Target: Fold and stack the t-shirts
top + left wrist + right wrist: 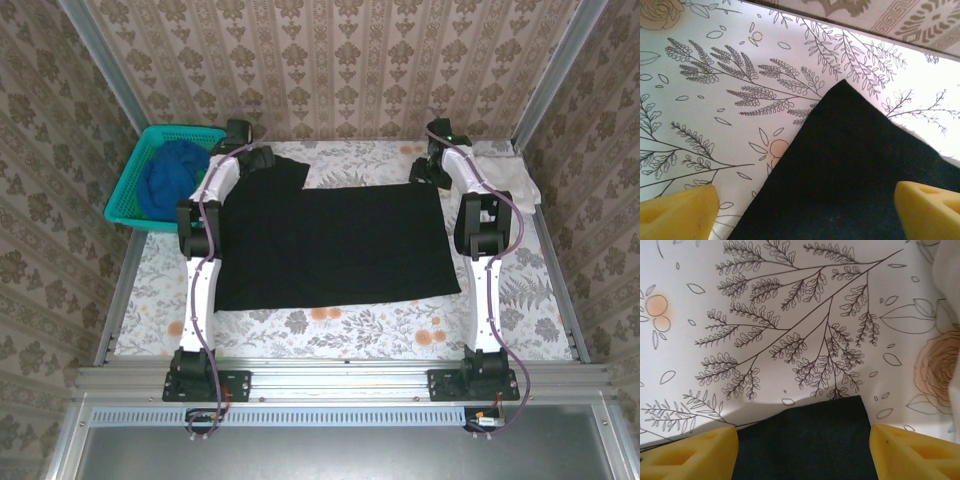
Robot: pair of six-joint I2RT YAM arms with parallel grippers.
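Observation:
The large black t-shirt lies spread flat across the middle of the table, one sleeve reaching toward the back wall. My left gripper hovers over the back-left sleeve. In the left wrist view it is open, and the sleeve's pointed corner lies between the yellow fingertips. My right gripper is over the back-right hem corner. It is open too, with the hem's corner between its yellow pads. A blue t-shirt is bunched in the basket. A pale white-pink t-shirt lies at the back right.
A teal mesh basket sits tilted at the back left corner. The floral tablecloth shows bare in front of the black shirt. Wallpapered walls close in the back and both sides, with metal rails along the table edges.

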